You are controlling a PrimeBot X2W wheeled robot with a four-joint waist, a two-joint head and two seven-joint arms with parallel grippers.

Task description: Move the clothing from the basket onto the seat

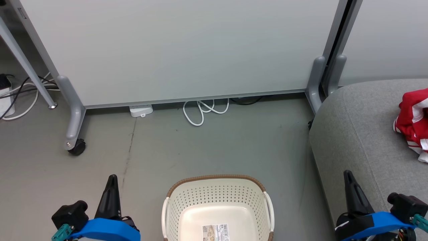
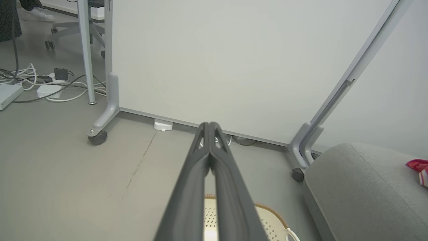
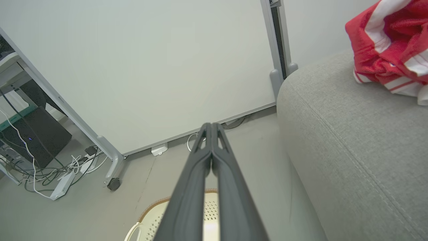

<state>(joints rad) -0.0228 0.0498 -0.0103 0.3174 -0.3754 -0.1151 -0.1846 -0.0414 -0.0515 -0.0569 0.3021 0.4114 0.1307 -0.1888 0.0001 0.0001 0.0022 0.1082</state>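
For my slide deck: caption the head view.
Basket, nothing visible inside, between shut left gripper and shut right gripper; red clothing on grey seat.

Grey floor (image 1: 207, 147), white wheeled partition (image 1: 180, 50), loose cables (image 1: 200, 112)

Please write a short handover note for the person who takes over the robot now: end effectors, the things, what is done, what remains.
The left end effector is shut and empty, left of the basket.
The right end effector is shut and empty, near the seat.
The red-and-white clothing lies on the seat.
The basket's visible interior holds no clothing.
The job does not look done; the clothing still has to go into the basket.
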